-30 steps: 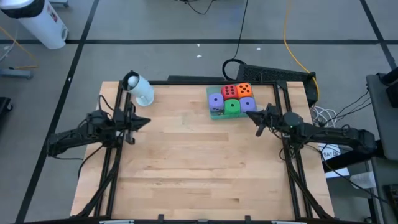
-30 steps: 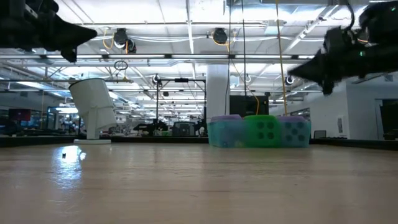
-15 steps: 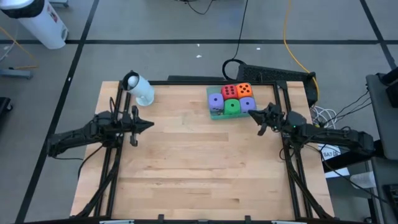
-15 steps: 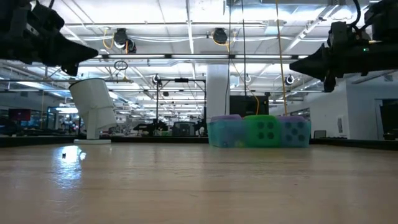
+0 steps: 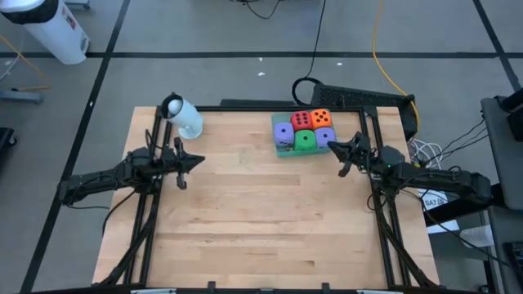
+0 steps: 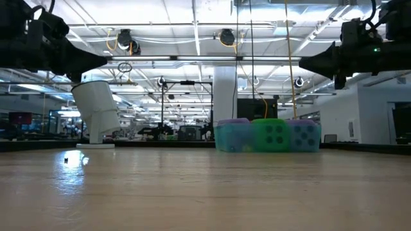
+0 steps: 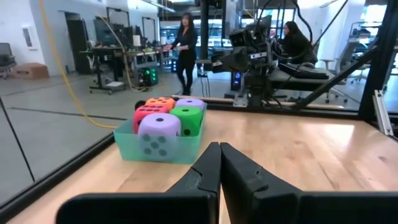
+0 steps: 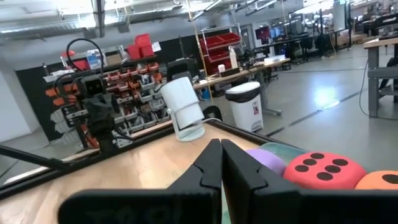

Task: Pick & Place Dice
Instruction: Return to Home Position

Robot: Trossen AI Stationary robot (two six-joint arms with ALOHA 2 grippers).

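Note:
Five dice sit packed in a translucent green tray near the table's far edge: red, orange, green and two purple ones. In the low view the green die shows between the purple ones. My right gripper hovers shut just right of the tray, above the table, pointing left. My left gripper is shut, in the air over the table's left part, pointing right at the tray.
A white cylindrical device stands on the table's far left corner. Dark frame rails run along the table's left and right sides. Bare wood lies between the two arms and toward the near edge. People stand in the room beyond.
My left gripper has moved a little toward the table's right and come down, tipping to level. My right gripper has tipped its fingertips up to level beside the tray. Both stayed shut. The dice have not moved.

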